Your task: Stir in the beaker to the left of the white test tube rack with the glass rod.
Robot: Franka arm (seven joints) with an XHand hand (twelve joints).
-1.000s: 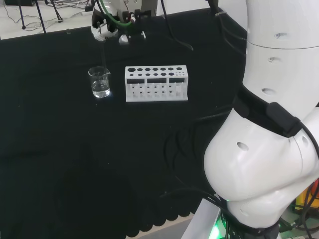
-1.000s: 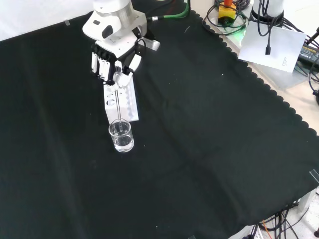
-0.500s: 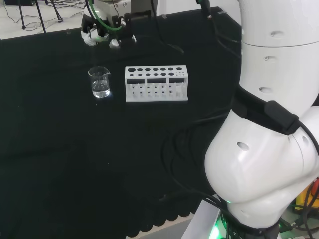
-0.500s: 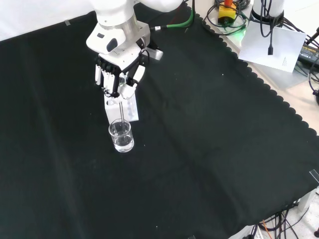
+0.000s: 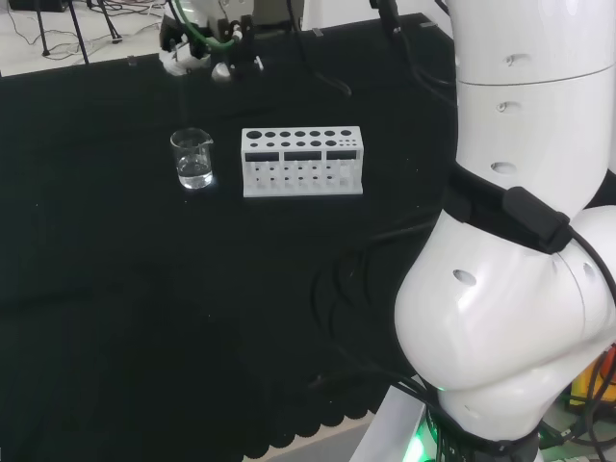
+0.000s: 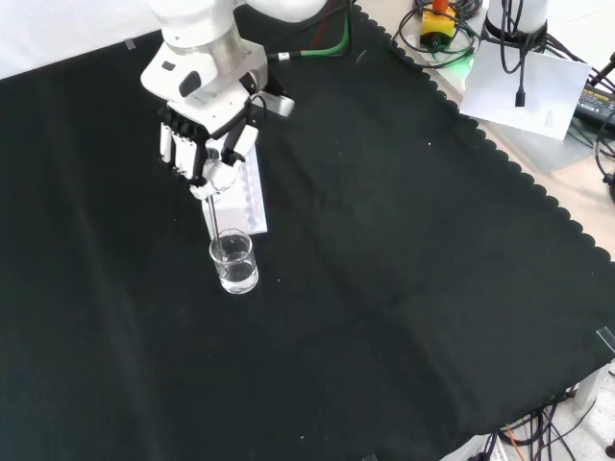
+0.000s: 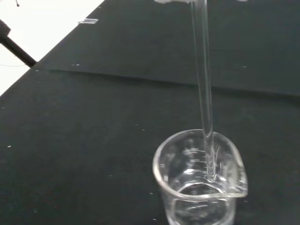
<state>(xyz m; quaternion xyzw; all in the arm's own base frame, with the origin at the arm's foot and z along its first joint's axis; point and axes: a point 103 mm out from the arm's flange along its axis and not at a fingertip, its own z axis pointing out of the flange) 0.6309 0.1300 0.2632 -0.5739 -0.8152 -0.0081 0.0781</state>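
Observation:
A clear glass beaker point(image 5: 193, 159) with some clear liquid stands on the black cloth, left of the white test tube rack point(image 5: 302, 161) in the head view. The hand point(image 6: 202, 144) hovers above and behind the beaker point(image 6: 234, 262) in the front view, fingers curled round the top of a thin glass rod point(image 6: 213, 219). The rod slants down from the hand into the beaker's mouth. Close up in the wrist view, the rod point(image 7: 202, 84) passes the rim and ends inside the beaker point(image 7: 201, 183). The hand point(image 5: 197, 53) sits high at the far edge in the head view.
The rack point(image 6: 242, 197) lies just behind the beaker in the front view, partly covered by the hand. The arm's white links point(image 5: 520, 241) stand at the head view's right. Cables and a paper sheet point(image 6: 528, 86) lie beyond the cloth's scalloped edge.
The hand has swung left in the front view and slightly farther off in the head view. The rod now leans more, its lower end still in the beaker.

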